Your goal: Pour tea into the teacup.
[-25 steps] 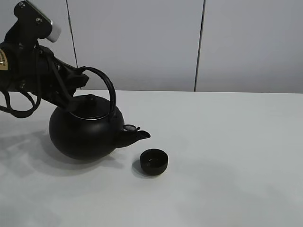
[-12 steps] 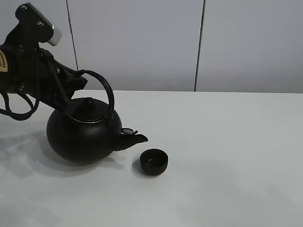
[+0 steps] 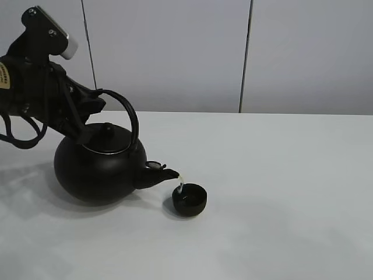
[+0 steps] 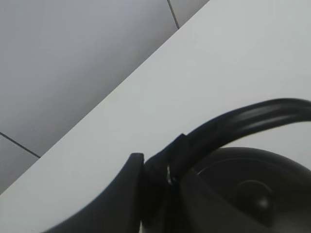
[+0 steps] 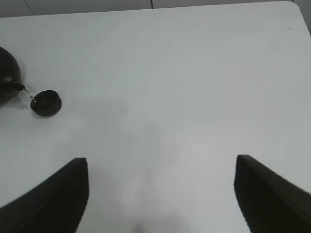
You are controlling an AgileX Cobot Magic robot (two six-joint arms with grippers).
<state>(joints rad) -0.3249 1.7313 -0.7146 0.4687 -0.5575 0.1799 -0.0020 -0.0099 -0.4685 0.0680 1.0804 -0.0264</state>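
Note:
A big round black kettle [image 3: 96, 169] is tilted toward the small black teacup [image 3: 189, 199], with its spout [image 3: 163, 174] just above the cup's left rim. A thin pale stream of tea [image 3: 180, 185] runs from the spout into the cup. My left gripper [image 3: 93, 104] is shut on the kettle's arched handle [image 3: 127, 116]; the left wrist view shows this gripper [image 4: 160, 174] clamped on the handle [image 4: 243, 119] above the lid. My right gripper [image 5: 160, 199] hangs open and empty over bare table, far from the teacup [image 5: 46, 103] and kettle [image 5: 7, 75].
The white table [image 3: 280, 175] stretches to the right of the cup. A grey panelled wall [image 3: 245, 52] stands behind its far edge. The left arm's cables [image 3: 20, 131] hang beside the kettle.
The kettle has tipped further forward and shifted slightly left. Its spout has dropped, and tea now streams into the teacup, where none flowed before. The right gripper has not moved.

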